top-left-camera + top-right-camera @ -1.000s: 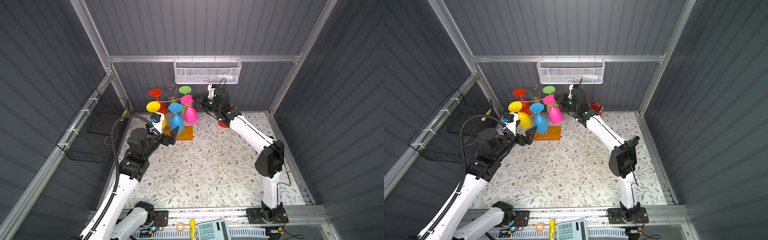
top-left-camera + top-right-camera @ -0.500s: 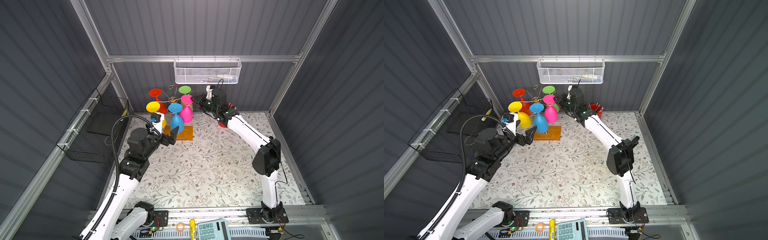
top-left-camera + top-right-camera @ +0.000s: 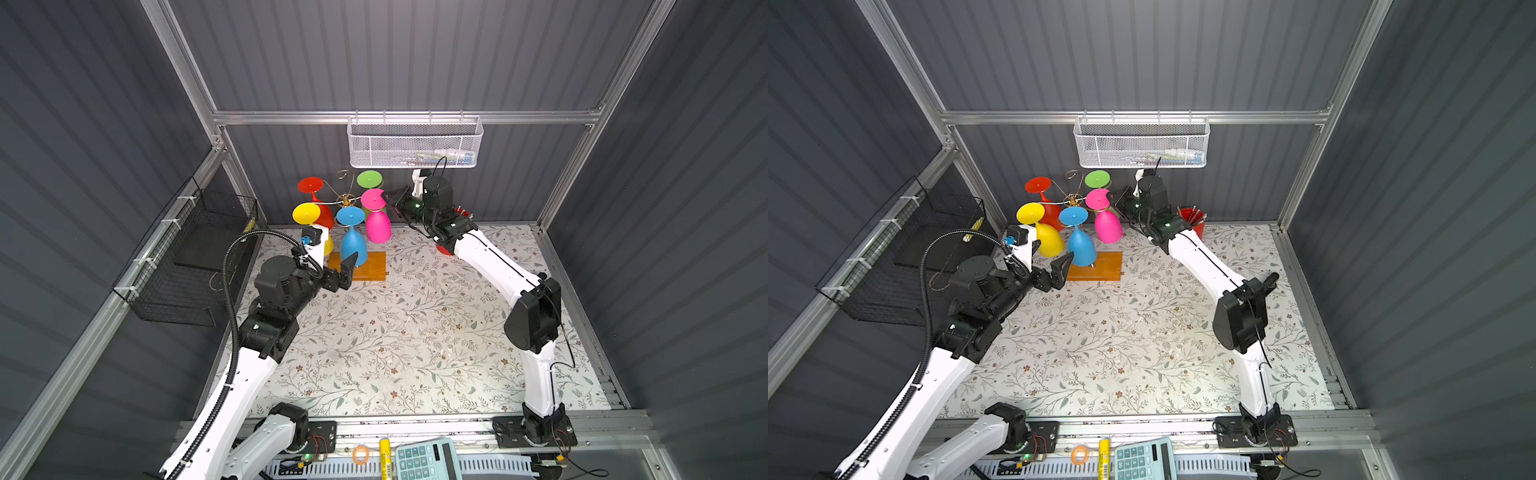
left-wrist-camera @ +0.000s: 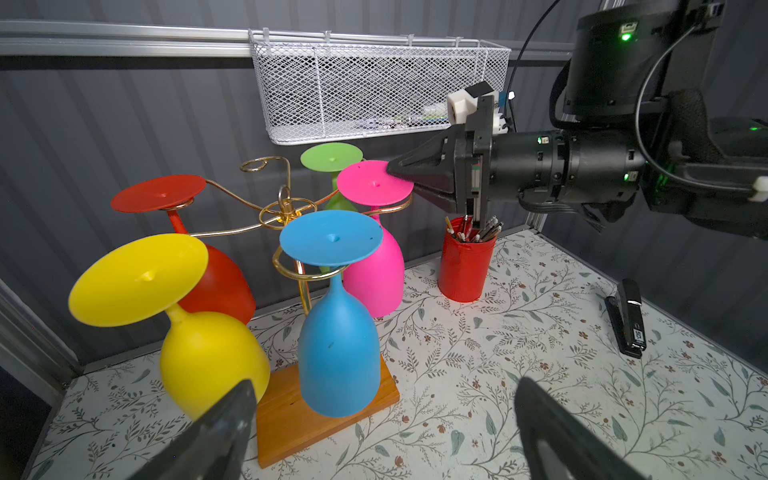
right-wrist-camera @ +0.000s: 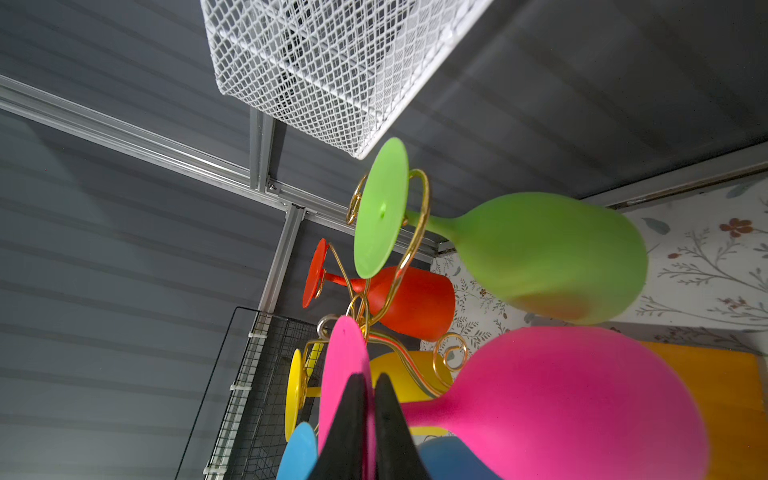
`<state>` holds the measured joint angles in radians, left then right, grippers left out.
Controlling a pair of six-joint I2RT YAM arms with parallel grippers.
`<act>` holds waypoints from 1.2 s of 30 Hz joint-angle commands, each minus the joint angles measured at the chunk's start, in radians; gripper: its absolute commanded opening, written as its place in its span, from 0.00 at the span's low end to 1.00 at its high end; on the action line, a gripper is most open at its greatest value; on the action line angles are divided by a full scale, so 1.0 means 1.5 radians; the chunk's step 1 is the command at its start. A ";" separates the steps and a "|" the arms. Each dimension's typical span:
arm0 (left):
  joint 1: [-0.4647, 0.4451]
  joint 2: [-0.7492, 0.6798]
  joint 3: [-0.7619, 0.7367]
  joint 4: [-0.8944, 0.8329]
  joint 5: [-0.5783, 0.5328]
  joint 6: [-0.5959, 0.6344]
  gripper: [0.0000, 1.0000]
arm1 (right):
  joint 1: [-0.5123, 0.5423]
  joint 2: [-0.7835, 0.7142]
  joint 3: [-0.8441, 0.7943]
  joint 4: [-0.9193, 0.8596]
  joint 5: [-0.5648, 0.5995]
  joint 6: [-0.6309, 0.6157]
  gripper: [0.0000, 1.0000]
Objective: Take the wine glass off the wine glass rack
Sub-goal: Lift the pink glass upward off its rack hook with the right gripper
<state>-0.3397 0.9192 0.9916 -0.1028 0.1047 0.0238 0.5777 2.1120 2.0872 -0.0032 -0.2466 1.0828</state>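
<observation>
The right gripper (image 4: 392,169) has its black fingers (image 5: 347,419) pinched narrow on the flat foot rim of the matte pink wine glass (image 4: 380,270). The glass hangs bowl-down beneath them in a scroll of the thin gold wire rack (image 4: 286,208). It looks light and rubbery (likely silicone), so the foot may flex and the stem would hold firmer. The left gripper (image 4: 384,388) gapes wide, empty.

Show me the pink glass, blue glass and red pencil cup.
pink glass (image 4: 382,282), left wrist view, on its bowl.
blue glass (image 4: 338,353), left wrist view, on its bowl.
red pencil cup (image 4: 463,266), left wrist view, on its wall.
</observation>
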 commanded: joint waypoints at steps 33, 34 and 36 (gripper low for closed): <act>0.002 0.018 0.000 0.004 -0.017 0.007 0.97 | 0.014 -0.118 -0.115 0.048 0.051 -0.031 0.04; 0.003 0.019 0.001 0.004 -0.017 0.006 0.97 | 0.015 -0.118 -0.115 0.047 0.051 -0.032 0.03; 0.004 0.020 0.000 0.006 -0.016 0.007 0.97 | 0.019 -0.119 -0.113 0.042 0.049 -0.034 0.03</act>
<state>-0.3389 0.9451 0.9916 -0.1032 0.0891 0.0269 0.5930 1.9846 1.9175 0.0513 -0.1753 1.0576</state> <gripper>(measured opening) 0.968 0.055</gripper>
